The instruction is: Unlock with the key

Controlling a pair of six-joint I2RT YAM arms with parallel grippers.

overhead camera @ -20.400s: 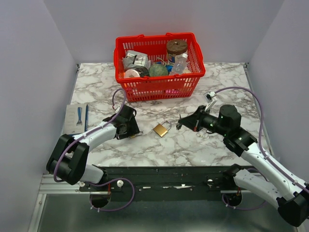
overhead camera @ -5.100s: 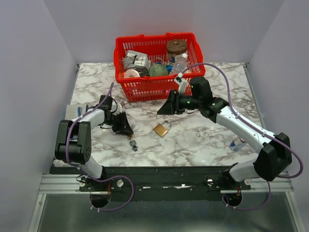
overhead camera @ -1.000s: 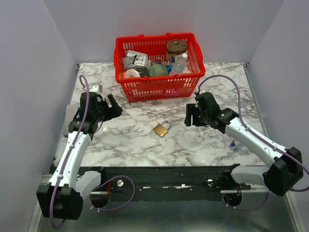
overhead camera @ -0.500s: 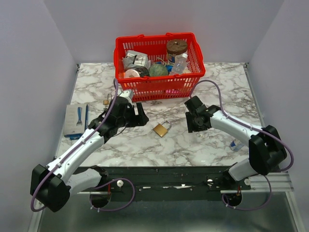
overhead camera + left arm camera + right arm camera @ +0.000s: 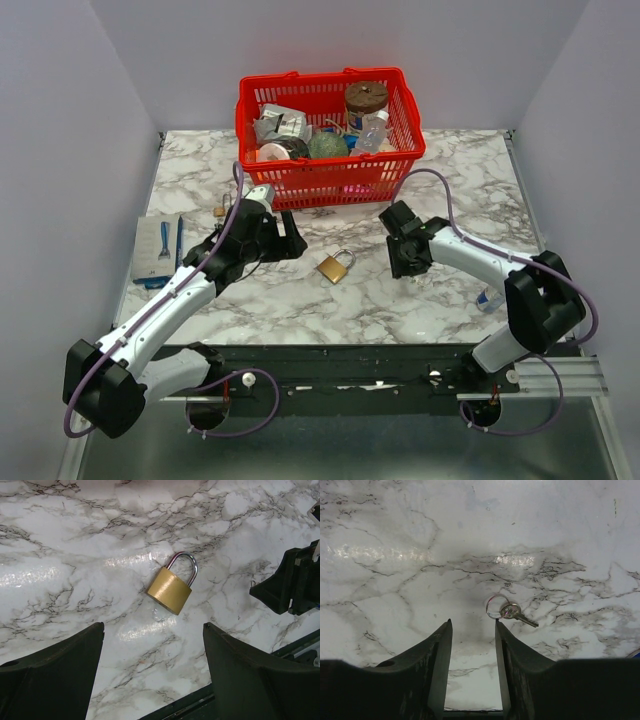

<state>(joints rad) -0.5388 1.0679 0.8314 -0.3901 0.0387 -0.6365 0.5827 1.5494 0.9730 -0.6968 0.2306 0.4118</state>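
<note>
A brass padlock [image 5: 335, 267] [image 5: 170, 587] with a closed silver shackle lies flat on the marble near the middle. My left gripper [image 5: 285, 240] [image 5: 153, 626] hangs just left of it, wide open and empty. A small silver key [image 5: 512, 611] on a ring lies on the table right of the padlock. My right gripper [image 5: 405, 258] [image 5: 473, 622] is low over the table. Its jaws are narrow but apart, with nothing between them. The key ring lies just past its right fingertip [image 5: 497, 625]. From above, the key is hidden by that gripper.
A red basket [image 5: 330, 185] full of items stands at the back centre. A flat packet with blue-handled tools [image 5: 160, 245] lies at the left edge, and a small brass item [image 5: 218, 210] sits near the basket's left corner. A blue and white object [image 5: 490, 298] sits at the right.
My left arm rose beside the padlock and stopped. My right gripper shifted slightly left, dropped to the table by the key, and its jaws opened partway.
</note>
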